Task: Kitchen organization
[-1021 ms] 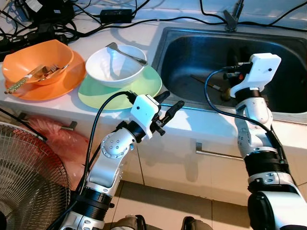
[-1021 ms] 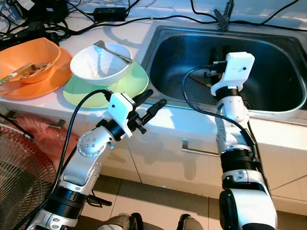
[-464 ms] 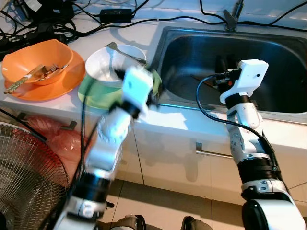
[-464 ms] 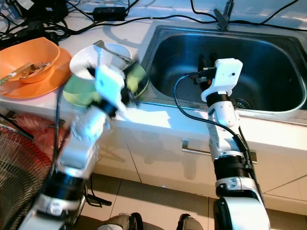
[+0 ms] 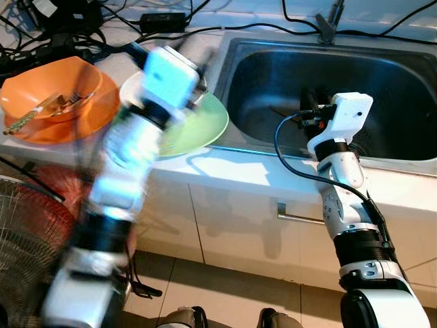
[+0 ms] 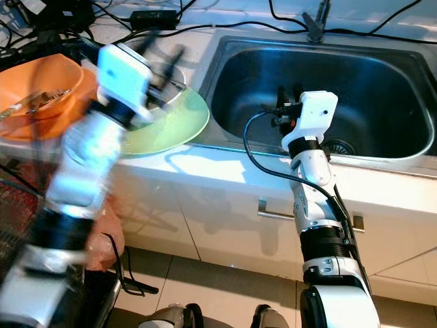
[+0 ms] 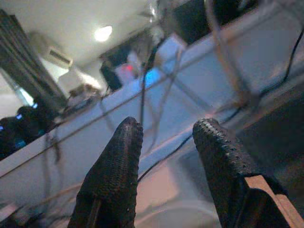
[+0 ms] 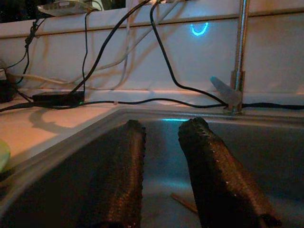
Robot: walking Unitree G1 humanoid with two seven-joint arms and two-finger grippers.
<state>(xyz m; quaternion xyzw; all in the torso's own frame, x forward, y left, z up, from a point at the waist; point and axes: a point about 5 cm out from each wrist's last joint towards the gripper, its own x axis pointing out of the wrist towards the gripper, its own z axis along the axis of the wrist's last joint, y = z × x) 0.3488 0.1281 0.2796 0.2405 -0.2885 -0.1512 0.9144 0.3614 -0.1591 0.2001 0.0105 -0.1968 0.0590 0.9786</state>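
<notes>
My left arm is motion-blurred above the counter, and its gripper [image 6: 161,49] hovers over the white bowl [image 5: 128,87], which stands on the green plate [image 5: 201,126]. In the left wrist view the left gripper [image 7: 166,130] is open and holds nothing. My right gripper [image 5: 308,104] reaches into the steel sink [image 5: 403,75]; it too is open and holds nothing [image 8: 161,130]. A thin stick [image 5: 281,112] lies on the sink floor beside it. Far left on the counter, an orange bowl [image 5: 51,85] with utensils sits on an orange plate [image 5: 41,130].
Black cables and a power adapter [image 5: 164,18] run along the back of the counter. The tap [image 5: 329,20] stands behind the sink. Below the counter are white cabinet doors with a handle [image 5: 300,217], and a fan [image 5: 24,232] stands at lower left.
My left arm has swung up from in front of the counter edge to above the white bowl. My right gripper has shifted left and lower inside the sink.
</notes>
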